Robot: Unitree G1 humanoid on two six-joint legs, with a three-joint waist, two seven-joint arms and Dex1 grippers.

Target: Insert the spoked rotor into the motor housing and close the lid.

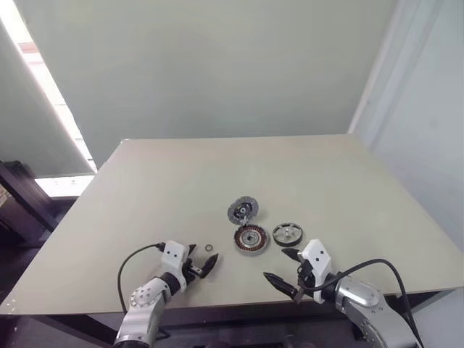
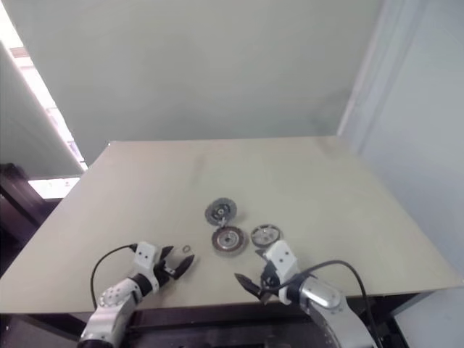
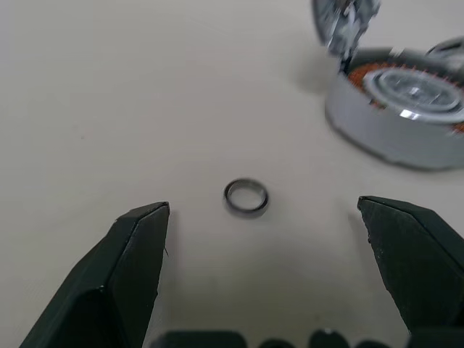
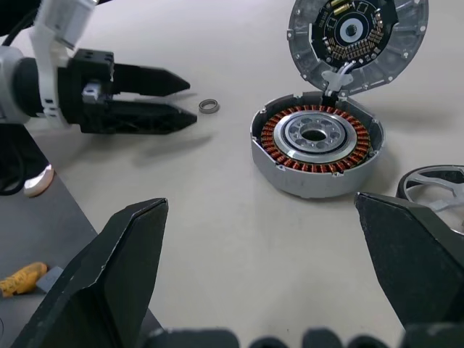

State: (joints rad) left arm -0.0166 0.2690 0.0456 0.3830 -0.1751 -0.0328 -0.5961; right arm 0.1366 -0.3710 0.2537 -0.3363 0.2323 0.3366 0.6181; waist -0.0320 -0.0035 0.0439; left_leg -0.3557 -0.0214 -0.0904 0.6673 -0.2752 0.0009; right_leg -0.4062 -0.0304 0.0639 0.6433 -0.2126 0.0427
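Nearest the head camera, both grippers hovered low over the front edge of the table [image 1: 145, 188], each with its black fingers spread wide and holding nothing. Just ahead of the left gripper [image 1: 204, 265] lay a small metal ring [image 1: 209, 249], framed between its fingers in the left wrist view. The right gripper [image 1: 283, 270] sat just short of the parts.

At mid-table the motor housing [image 4: 317, 151] rested flat, copper windings up, its bore empty. Its lid [image 4: 357, 42] stood tilted open at the far rim — apparently tethered by a short lead. Just to the housing's right lay the spoked rotor [image 1: 288, 233], flat on the table and not yet inserted.

Risks, as I judged them: the rotor lay thin and flush, so wide fingers might skate it away or knock the housing; a tilted insertion could jam on the windings; and the loose ring could be swept off the near edge.
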